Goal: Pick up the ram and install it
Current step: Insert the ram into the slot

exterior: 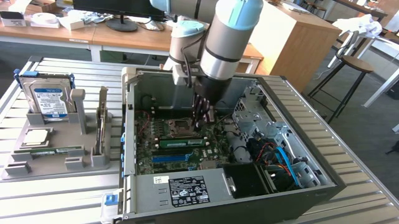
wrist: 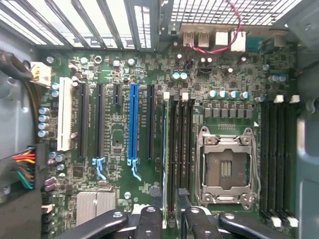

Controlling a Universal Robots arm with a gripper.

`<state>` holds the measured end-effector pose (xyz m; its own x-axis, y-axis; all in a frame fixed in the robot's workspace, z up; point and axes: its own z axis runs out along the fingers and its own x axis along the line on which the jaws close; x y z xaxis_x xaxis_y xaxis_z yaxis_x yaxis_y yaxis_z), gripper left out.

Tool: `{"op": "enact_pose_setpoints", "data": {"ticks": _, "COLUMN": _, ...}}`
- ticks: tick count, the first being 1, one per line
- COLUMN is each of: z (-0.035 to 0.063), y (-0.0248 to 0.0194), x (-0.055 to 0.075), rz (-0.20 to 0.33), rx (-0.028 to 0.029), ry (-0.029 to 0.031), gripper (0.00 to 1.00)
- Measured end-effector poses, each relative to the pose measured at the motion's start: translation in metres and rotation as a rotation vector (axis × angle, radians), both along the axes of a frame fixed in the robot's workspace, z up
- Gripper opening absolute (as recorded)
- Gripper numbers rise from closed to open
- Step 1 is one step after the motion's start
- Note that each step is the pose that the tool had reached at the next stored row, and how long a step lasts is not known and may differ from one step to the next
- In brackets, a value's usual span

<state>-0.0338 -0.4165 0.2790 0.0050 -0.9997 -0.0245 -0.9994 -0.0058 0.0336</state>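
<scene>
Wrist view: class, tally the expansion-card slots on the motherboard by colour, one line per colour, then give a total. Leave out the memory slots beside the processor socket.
White slot: 1
Blue slot: 1
Black slots: 4, one of them much shorter
Total: 6

Single arm (exterior: 225, 46) comes down from the far side, its last grey link near vertical and leaning a little toward the exterior view's right at the top. Another arm (exterior: 187, 42) joint, pale blue cap, sits on the exterior view's left of that link. The gripper (exterior: 204, 116) points straight down, held low. In the wrist view, two black fingers (wrist: 149, 221) sit side by side, jaws part open with a clear gap between them.
</scene>
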Motion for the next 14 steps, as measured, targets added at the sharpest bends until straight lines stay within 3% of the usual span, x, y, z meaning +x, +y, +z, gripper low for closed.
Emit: {"op": "enact_pose_setpoints", "data": {"ticks": 14, "z": 0.0353, "y": 0.0000, "x": 0.000, "rz": 0.000, "rx": 0.0001, "ry": 0.0000, "gripper": 0.25}}
